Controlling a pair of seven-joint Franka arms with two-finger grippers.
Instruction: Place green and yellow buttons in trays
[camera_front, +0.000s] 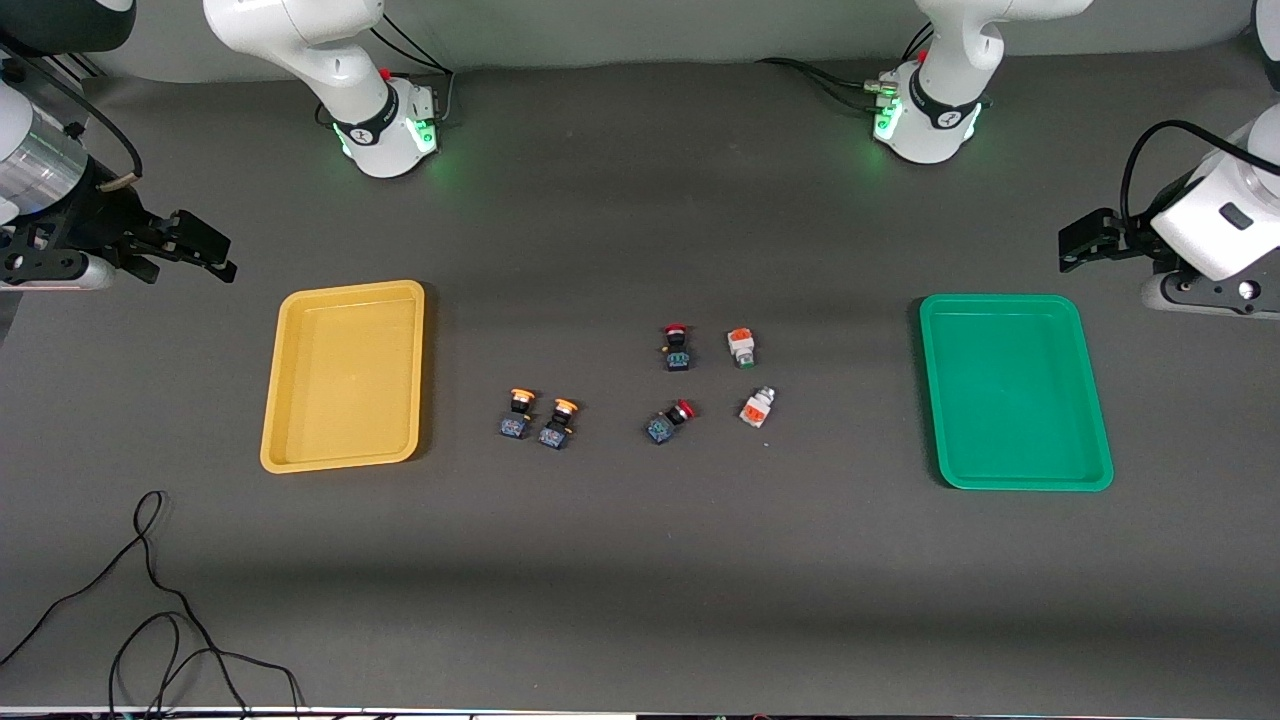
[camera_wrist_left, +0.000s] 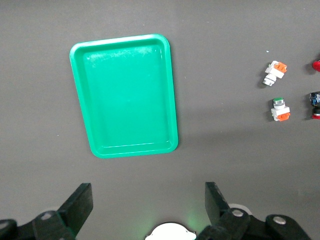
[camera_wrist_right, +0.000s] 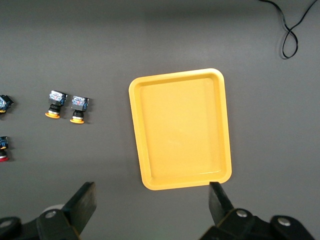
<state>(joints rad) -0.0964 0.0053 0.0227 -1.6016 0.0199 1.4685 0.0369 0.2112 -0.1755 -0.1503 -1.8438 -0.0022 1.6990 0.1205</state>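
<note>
Nothing has been picked yet: both trays lie empty and all the buttons sit loose on the counter (camera_front: 640, 560) between them. The left hand (camera_wrist_left: 148, 200) hangs in the air at its own end of the counter, fingers spread wide apart and holding nothing; the green tray (camera_front: 1015, 478) lies just below and ahead of it, and the two white buttons (camera_wrist_left: 275, 73) (camera_wrist_left: 280, 109) lie well past that tray toward the middle. The right hand (camera_wrist_right: 152, 202) hangs the same way at its end, fingers apart and empty, with the yellow tray (camera_front: 340, 455) right ahead of it and the two yellow buttons (camera_wrist_right: 56, 103) (camera_wrist_right: 78, 108), side by side and nearly touching, further on toward the middle. Two red buttons (camera_front: 677, 347) (camera_front: 669, 421) sit close to the white pair and should be left alone. The step in hand looks like a first reach, and either hand could begin it. These parts are tiny, so it would pay to come straight down over one body with the fingers turned across its narrow sides and close low on the body rather than the cap. For the yellow pair, taking the outer one first would likely spare its neighbour a knock. For the white ones, the approach should probably stay on the side away from the red pieces.
</note>
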